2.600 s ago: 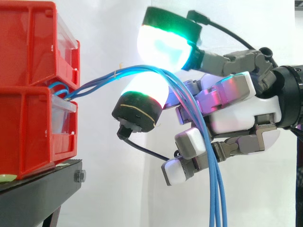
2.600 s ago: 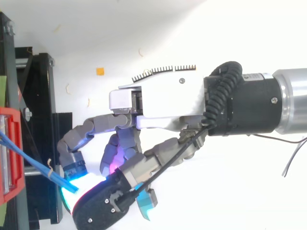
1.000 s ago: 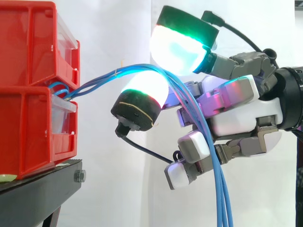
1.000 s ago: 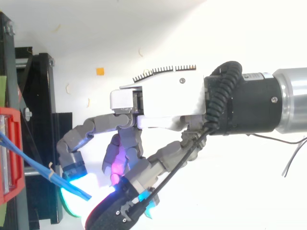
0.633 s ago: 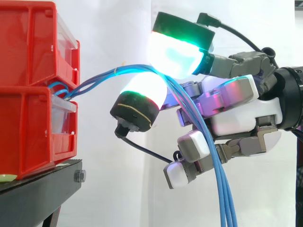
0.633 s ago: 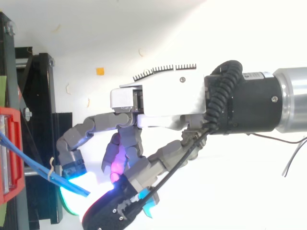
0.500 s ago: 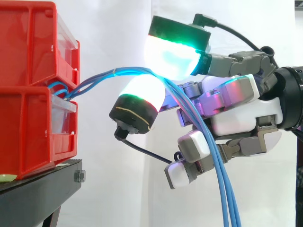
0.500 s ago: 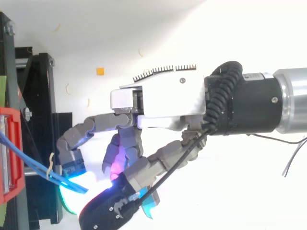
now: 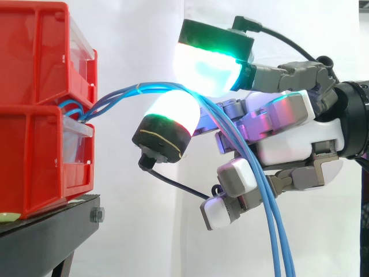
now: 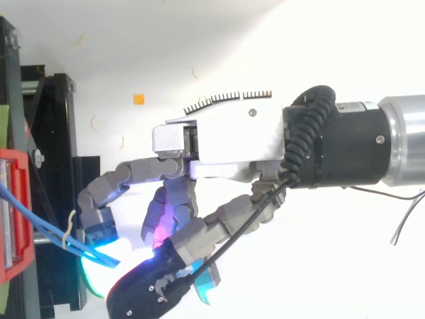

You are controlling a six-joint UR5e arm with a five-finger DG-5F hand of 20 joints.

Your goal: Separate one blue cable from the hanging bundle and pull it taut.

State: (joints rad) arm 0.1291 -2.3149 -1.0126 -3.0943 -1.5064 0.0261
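- The hand (image 9: 294, 144) is curling round the cables (image 9: 153, 87), pinching them between two glowing pads (image 9: 207, 66).
- The cables are running from the bins (image 9: 40, 144) and hanging down.

The side view sits close and level, facing the red bins (image 9: 40, 121), blue cables (image 9: 151, 86) and hand (image 9: 294, 144); the top view looks down on them.

Hand (image 9: 294, 141) held level — fingers curled, pads (image 9: 204, 66) pinching
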